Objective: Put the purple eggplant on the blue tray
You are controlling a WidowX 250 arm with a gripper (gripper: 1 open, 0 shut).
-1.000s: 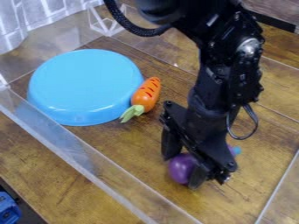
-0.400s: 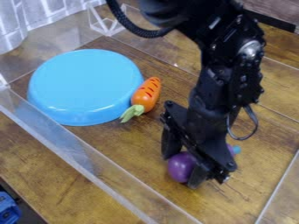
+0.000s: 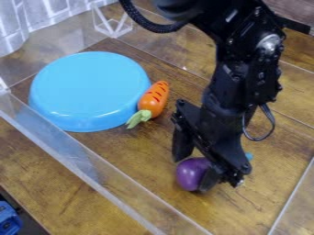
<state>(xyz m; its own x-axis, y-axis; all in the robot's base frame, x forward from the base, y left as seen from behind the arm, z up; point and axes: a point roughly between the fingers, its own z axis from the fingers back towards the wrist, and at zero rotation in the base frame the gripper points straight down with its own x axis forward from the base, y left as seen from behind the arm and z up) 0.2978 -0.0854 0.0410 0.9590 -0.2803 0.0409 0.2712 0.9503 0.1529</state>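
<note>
Purple eggplant: the purple eggplant is low in the camera view, on or just above the bench; contact underneath is hidden. Its fat rounded end pokes out toward the camera, while the black fingers cover its middle. A speck of teal past them is probably the stem cap, which would mean they come down across the body, a sensible place to balance its weight.
Gripper: the gripper points downward with its fingers parted around the eggplant, roughly by the toy's thickness. Whether they press on it or merely straddle it, I cannot tell. That placing suits a pick from above, which I take to be the step in hand.
Blue tray: the blue tray sits well apart from the eggplant, its broad face giving plenty of room for a loose drop.
Orange carrot: the orange carrot lies just beside the tray, green top toward the camera. It is near the likely path, so a lift before crossing should avoid knocking it.
Likely trouble: the glossy, rounded skin could slip if the hold is shallow.
</note>
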